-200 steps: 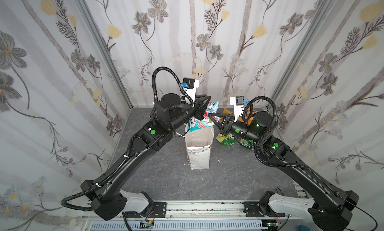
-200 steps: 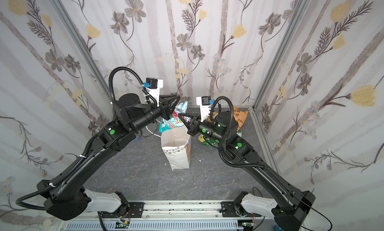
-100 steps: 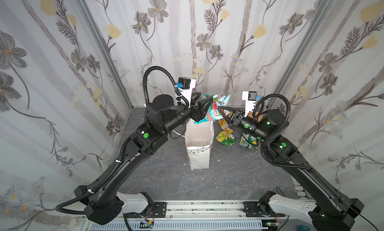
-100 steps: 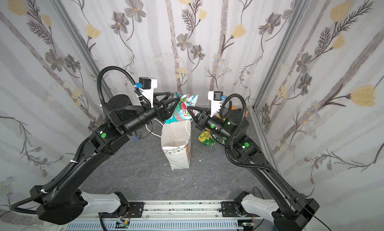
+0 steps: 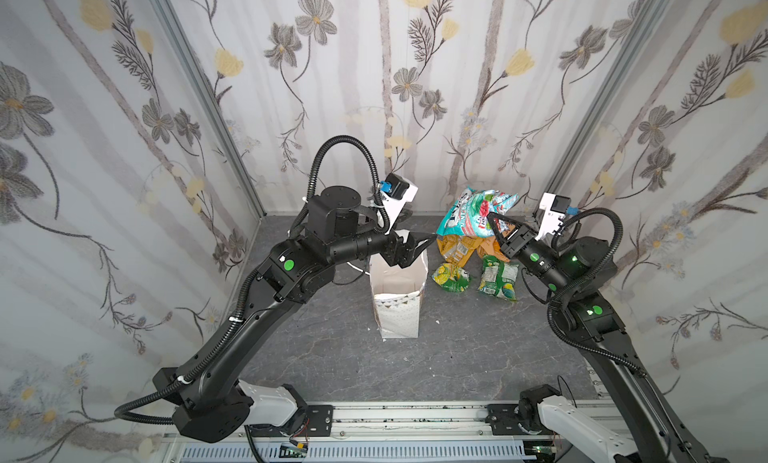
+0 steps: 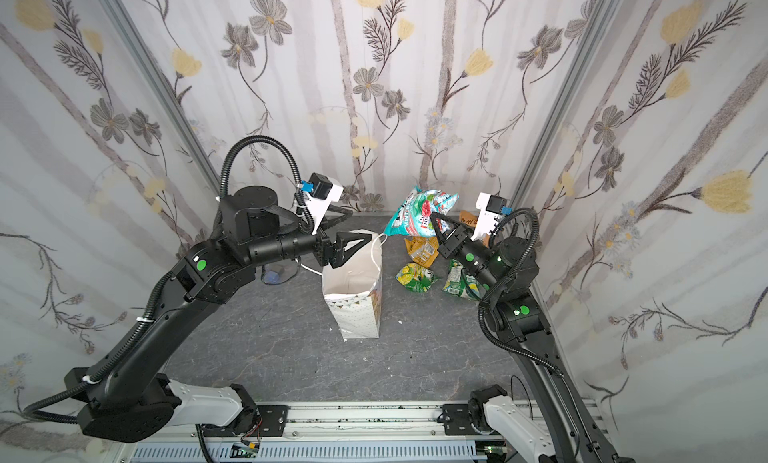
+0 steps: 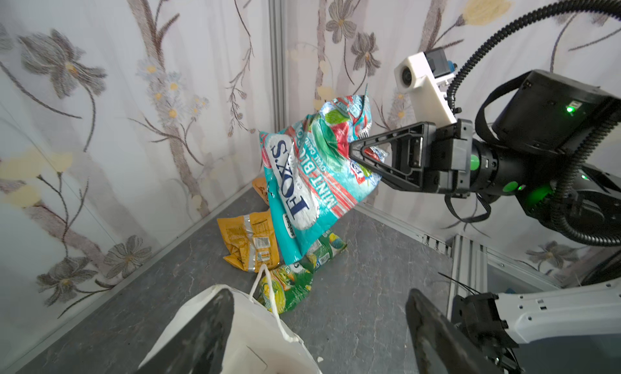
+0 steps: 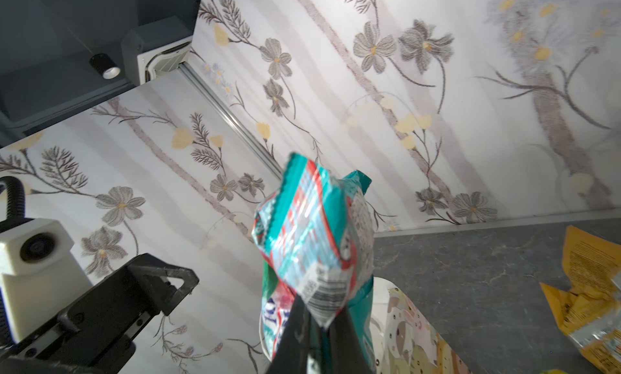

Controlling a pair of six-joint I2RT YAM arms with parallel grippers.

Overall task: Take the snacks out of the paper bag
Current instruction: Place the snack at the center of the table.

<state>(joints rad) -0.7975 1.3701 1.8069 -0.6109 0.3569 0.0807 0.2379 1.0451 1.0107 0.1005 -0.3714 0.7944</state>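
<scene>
The teal packet (image 5: 473,213) hangs from the right end effector (image 5: 491,216), beside the paper bag (image 5: 397,311).
Clenched on the packet's edge, it hovers right of the upright bag at mid-worktop (image 5: 457,357); the left end effector (image 6: 358,224) sits released above the bag's far rim. The other snacks (image 5: 453,276) lie far right.

White paper bag (image 5: 399,311): one counted. Teal FOX'S mint packet (image 5: 473,215): one counted. Green-and-yellow packets (image 5: 451,276) (image 5: 496,279): two counted. Orange packets (image 6: 422,249) (image 6: 467,220): two counted, one largely hidden in both top views. Sum over three packet kinds: five. Robot arms (image 5: 249,323) (image 5: 602,336): two shown. White wrist cameras (image 5: 399,195) (image 5: 552,209): two shown, one mounted per arm.
</scene>
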